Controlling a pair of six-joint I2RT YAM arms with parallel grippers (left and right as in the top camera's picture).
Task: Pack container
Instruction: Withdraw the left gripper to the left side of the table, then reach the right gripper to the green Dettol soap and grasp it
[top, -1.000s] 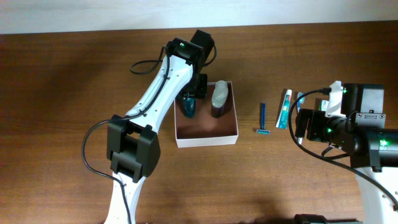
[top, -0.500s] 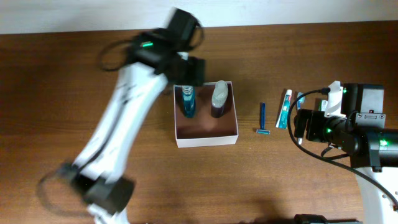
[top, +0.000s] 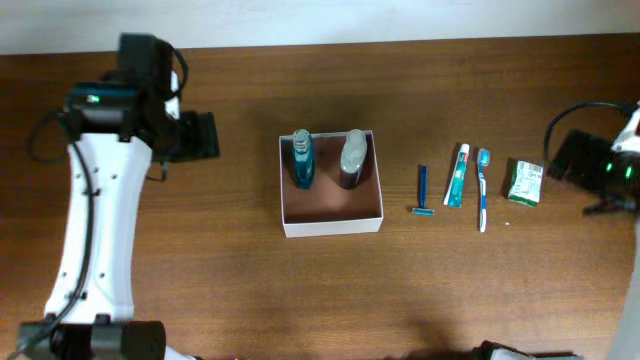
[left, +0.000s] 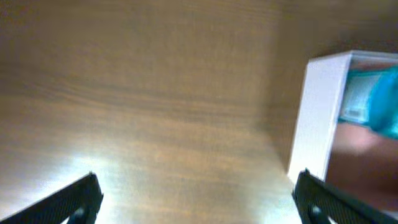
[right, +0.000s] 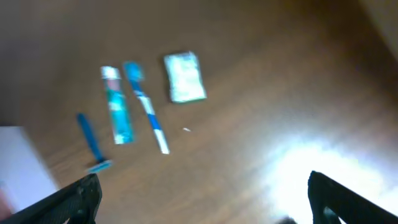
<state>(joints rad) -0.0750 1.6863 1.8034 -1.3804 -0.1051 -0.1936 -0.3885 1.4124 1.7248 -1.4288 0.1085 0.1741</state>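
Observation:
The container (top: 335, 207), a white-walled square box with a reddish-brown floor, sits mid-table. A blue bottle (top: 302, 160) and a dark bottle with a grey cap (top: 351, 158) stand in its far half. My left gripper (top: 210, 135) hovers open over bare wood, well left of the box. In the left wrist view the left gripper (left: 199, 202) has nothing between its fingers, with the container's wall (left: 317, 118) and the blue bottle (left: 379, 99) at the right. My right gripper (top: 560, 160) is open at the far right; the right gripper (right: 205, 199) holds nothing.
Right of the box lie a blue razor (top: 422, 190), a toothpaste tube (top: 457, 174), a toothbrush (top: 482, 187) and a green packet (top: 524, 182). The right wrist view shows the razor (right: 92, 146), tube (right: 117, 106), toothbrush (right: 146, 106) and packet (right: 185, 76).
My left gripper opened, leaving the blue bottle in the container, and the arm swung far to the left. The right arm drew back to the right edge.

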